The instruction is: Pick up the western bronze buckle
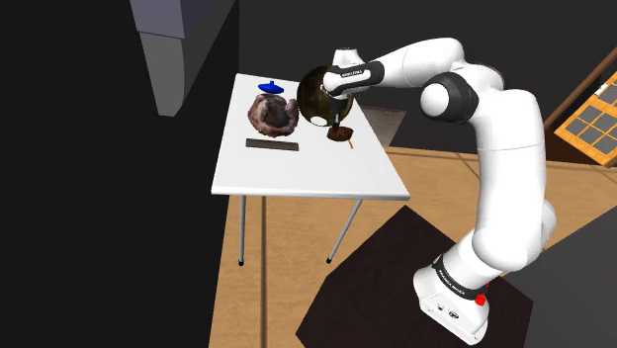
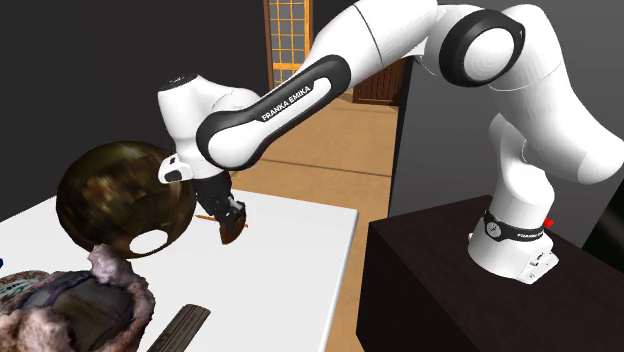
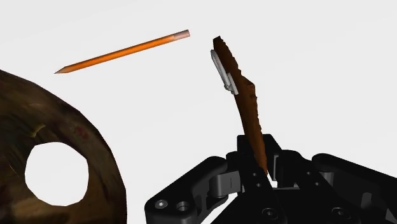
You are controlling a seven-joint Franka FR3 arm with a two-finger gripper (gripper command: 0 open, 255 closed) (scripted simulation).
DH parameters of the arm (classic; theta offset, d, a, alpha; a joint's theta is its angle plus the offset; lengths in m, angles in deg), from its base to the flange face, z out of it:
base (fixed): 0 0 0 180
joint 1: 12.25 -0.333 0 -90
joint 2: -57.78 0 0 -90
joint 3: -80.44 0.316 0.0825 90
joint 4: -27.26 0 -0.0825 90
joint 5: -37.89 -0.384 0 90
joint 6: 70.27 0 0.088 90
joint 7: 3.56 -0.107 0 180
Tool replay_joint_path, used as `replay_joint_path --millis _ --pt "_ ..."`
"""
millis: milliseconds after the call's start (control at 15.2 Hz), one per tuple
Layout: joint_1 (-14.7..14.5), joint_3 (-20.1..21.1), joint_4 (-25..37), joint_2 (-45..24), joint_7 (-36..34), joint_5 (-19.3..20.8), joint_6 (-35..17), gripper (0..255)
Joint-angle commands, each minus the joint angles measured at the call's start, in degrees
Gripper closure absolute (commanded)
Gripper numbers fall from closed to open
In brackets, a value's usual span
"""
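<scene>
On the white counter (image 1: 297, 173), below the bent white arm (image 1: 494, 148), as the biggest thing there: a dark brown ball (image 2: 120, 195) with a round hole in its side. Beside it a furry brownish lump (image 1: 272, 116), and in front of that a flat dark strip (image 1: 273, 146). Just beside the ball, the black claw (image 3: 259, 167), closed to a narrow gap on the thin brown buckle (image 3: 245, 102). Gripped by one end only, seen edge-on, with a small silver clip (image 3: 224, 71) on its face. Near, but apart, an orange pencil (image 3: 121, 52) lying flat. Low over the counter; whether clear of the surface, cannot tell.

Risk, as a judgement: very little of the buckle inside the grip, so may swing or slip out on a quick lift. Could also knock the ball, being so close, and set it rolling.
</scene>
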Motion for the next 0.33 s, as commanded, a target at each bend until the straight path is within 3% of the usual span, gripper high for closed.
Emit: replay_joint_path --millis 0,264 --pt "0.0 -0.1 0.6 0.7 0.1 0.1 1.3 255" --pt "-0.1 -0.1 1.1 1.4 0.1 0.1 2.5 255"
